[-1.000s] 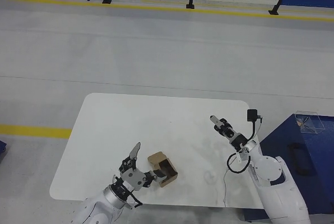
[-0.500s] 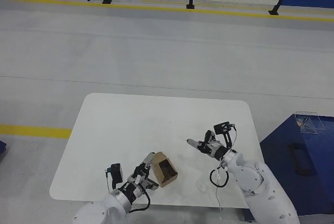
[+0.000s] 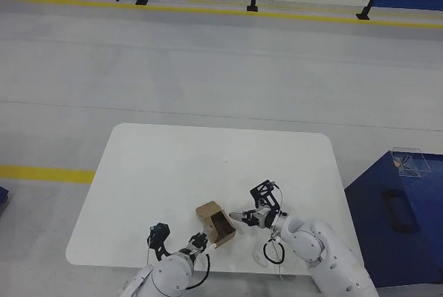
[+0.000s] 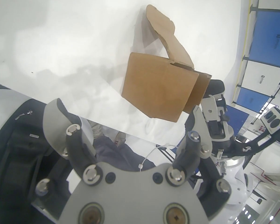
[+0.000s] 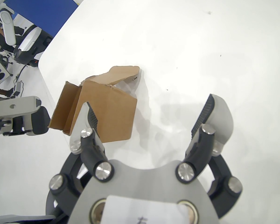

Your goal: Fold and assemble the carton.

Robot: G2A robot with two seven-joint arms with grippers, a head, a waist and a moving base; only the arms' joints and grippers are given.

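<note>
Your carton (image 3: 211,216) sits on the table (image 3: 177,156) close to its near edge, about midway left to right, with its open end facing up and one flap (image 5: 122,72) sticking out on the far side. Your left gripper (image 3: 201,241) is at the carton's near-left corner, jaws spread wide and holding nothing. Your right gripper (image 3: 240,217) is just right of the carton, jaws also wide and empty; in its wrist view one jaw crosses in front of the carton's side wall, and you cannot tell whether it touches
</note>
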